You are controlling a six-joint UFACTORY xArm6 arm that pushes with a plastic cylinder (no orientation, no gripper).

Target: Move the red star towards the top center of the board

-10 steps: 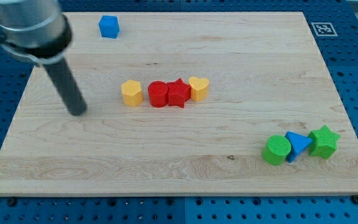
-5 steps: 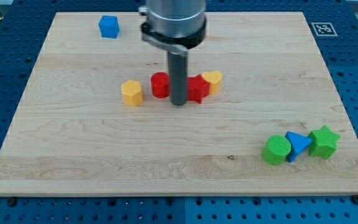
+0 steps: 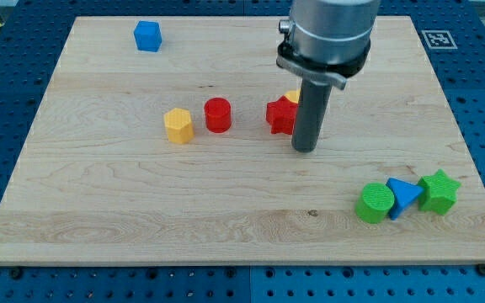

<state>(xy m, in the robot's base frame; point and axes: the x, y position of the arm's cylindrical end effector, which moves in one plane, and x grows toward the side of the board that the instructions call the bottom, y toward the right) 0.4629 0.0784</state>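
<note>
The small red star-shaped block (image 3: 281, 115) is seen near the middle of the light wooden desk (image 3: 141, 202), just at ten o'clock from my tip (image 3: 304, 150); no fingers are fitted, so nothing is grasped, and a push toward twelve o'clock is judged to need the tip at the star's six o'clock

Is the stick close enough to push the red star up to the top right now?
Probably yes. My tip sits just at the view's lower right of the red star, nearly touching it, with nothing between them. Toward the view's top centre a yellow block stands in the star's path, right behind the star; it peeks out behind the rod.
</note>
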